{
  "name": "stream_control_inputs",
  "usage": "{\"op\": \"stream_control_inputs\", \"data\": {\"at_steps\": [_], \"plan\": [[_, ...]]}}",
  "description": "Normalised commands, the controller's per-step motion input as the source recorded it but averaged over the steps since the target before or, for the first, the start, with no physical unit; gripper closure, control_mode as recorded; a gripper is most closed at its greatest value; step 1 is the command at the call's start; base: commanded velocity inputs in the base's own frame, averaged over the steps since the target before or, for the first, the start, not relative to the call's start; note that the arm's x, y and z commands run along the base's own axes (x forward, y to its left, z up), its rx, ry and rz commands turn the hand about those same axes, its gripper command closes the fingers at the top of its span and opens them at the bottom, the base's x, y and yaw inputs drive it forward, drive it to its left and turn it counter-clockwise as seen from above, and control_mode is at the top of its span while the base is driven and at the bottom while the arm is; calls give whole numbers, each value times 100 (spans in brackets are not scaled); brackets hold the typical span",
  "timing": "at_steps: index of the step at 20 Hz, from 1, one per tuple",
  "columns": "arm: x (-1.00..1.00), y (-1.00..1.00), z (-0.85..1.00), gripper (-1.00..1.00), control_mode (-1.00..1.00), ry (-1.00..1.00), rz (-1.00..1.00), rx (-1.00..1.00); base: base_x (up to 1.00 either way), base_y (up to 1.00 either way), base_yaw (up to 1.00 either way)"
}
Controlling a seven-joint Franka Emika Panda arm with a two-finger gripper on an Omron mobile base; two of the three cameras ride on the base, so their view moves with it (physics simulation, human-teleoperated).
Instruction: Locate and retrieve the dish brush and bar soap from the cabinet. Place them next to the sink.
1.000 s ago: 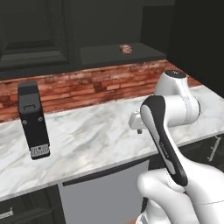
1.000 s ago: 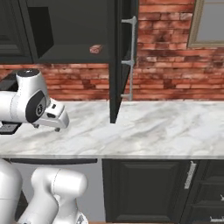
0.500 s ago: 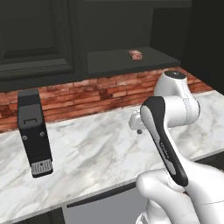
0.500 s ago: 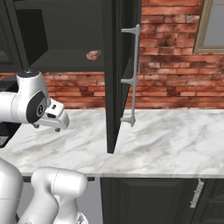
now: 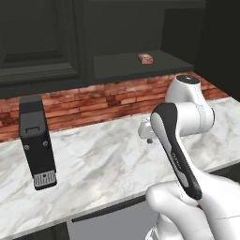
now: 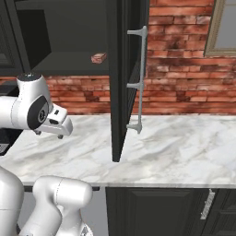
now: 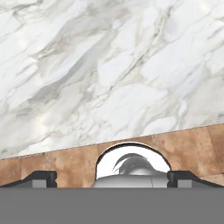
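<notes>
The bar soap (image 5: pixel 146 58) (image 6: pixel 98 57), a small reddish block, lies on the shelf of the open dark cabinet (image 5: pixel 140 65). The cabinet door (image 6: pixel 120 78) stands swung out over the counter, its long silver handle (image 6: pixel 140 78) facing right. My gripper (image 5: pixel 146 137) (image 6: pixel 48 134) hangs folded close to the arm, well below and in front of the shelf, pointing down at the white marble counter (image 7: pixel 109 65). Its fingertips (image 7: pixel 41 177) stand wide apart with nothing between them, so it is open. The dish brush and the sink are out of view.
A black box-shaped appliance (image 5: pixel 37 143) stands on the counter at the left. A red brick wall (image 6: pixel 184 83) runs behind the counter, with a window frame (image 6: pixel 223 27) at the upper right. Dark lower cabinets (image 6: pixel 161 212) sit under the counter edge.
The whole picture has shifted a little in both base views, so the camera has moved closer to the cabinet. The arm keeps its pose and the gripper stays open.
</notes>
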Motion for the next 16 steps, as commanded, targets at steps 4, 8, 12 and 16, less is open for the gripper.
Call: {"op": "stream_control_inputs", "data": {"at_steps": [4,8,12,16], "plan": [[0,0,0,-100,100,0,0,0,0,0,0],[0,0,0,-100,100,0,0,0,0,0,0],[-3,0,0,-100,-100,0,-2,0,0,0,-1],[-27,0,27,-100,-100,-13,-9,-4,0,0,0]]}}
